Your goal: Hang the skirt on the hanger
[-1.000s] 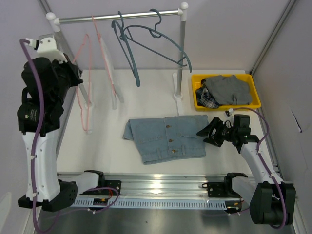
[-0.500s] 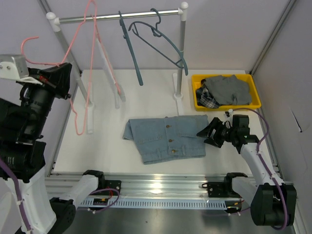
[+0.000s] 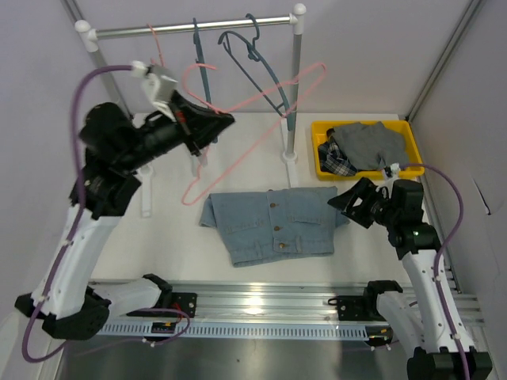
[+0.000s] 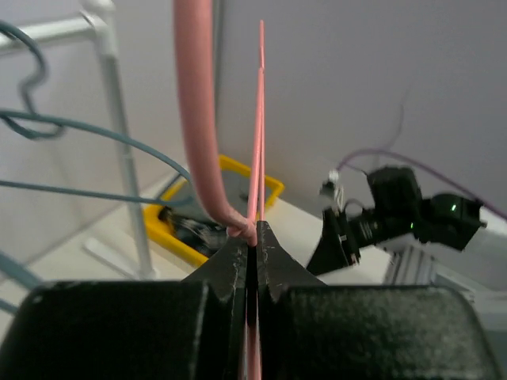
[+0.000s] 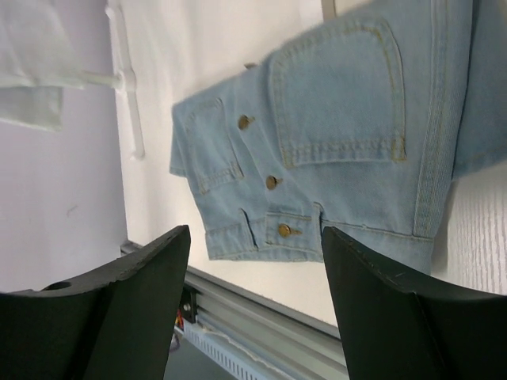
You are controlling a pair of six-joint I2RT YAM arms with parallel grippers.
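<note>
The left tool is clamped on the hanger, held aloft. The right tool hangs open at the edge of the skirt, which lies on the table.

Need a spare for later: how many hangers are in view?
4. One pink hanger is clamped in the left gripper. Two teal hangers hang on the rail. A second pink hanger hooks there too, mostly hidden behind the left arm.
</note>
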